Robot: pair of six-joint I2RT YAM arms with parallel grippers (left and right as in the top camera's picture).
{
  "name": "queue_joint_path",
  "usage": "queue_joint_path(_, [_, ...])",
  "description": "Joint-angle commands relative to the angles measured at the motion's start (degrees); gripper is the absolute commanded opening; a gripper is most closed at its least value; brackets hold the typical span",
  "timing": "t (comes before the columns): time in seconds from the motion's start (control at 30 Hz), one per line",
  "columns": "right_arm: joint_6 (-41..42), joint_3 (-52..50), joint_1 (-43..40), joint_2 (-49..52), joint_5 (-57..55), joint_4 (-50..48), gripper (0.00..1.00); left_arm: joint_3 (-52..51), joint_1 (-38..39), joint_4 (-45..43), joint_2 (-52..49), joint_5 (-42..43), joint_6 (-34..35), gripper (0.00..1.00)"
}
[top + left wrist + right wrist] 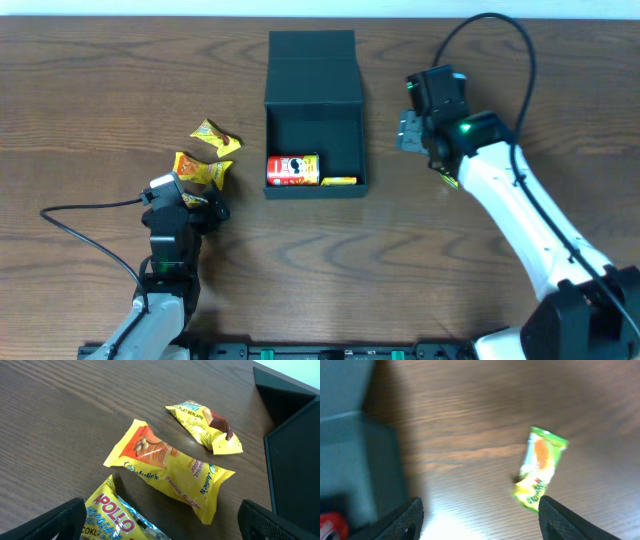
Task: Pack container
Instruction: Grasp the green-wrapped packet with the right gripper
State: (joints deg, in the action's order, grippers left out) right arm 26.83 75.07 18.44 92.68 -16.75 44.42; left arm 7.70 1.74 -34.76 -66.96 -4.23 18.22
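Observation:
The container (314, 73) is a dark box, open, with its flap lid laid back. A red packet (292, 170) and a thin yellow packet (338, 181) lie inside at its near wall. My left gripper (167, 530) is open, low over an Apollo packet (120, 520) that lies between its fingers. A yellow Julie's packet (170, 472) and another yellow packet (205, 425) lie just beyond. My right gripper (480, 520) is open and empty, right of the container (350, 460). A green-yellow packet (540, 467) lies on the table by its right finger.
The container's dark wall (295, 455) stands at the right edge of the left wrist view. The left arm's black cable (80, 225) runs across the table at the near left. The right arm (520, 220) reaches in from the near right corner.

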Motion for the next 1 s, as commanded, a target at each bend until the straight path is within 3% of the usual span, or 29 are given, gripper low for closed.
queue_joint_path(0.0, [4.85, -0.74, -2.01, 3.23, -2.05, 0.76, 0.69, 1.46, 0.28, -0.07, 0.37, -1.29, 0.44, 0.98])
queue_joint_path(0.17, [10.88, -0.85, -6.38, 8.92, -1.07, 0.59, 0.67, 1.49, 0.28, 0.24, 0.37, -1.31, 0.44, 0.98])
queue_joint_path(0.37, [11.52, -0.87, -12.02, 16.28, 1.79, -0.48, 0.62, 1.46, 0.28, 0.61, 0.33, -1.31, 0.44, 0.98])
queue_joint_path(0.6, [10.78, -2.25, -17.25, 16.85, 9.18, -0.92, 0.63, 1.46, 0.28, 0.57, 0.33, -1.57, 0.44, 0.98])
queue_joint_path(0.8, [8.20, -3.50, -17.99, 16.85, 12.09, -2.75, 0.47, 1.46, 0.28, 0.66, 0.33, -1.51, 0.46, 0.98])
queue_joint_path(0.97, [8.00, -3.52, -17.99, 16.85, 12.72, -2.86, 0.21, 1.46, 0.28, 0.68, 0.33, -1.51, 0.46, 0.98])
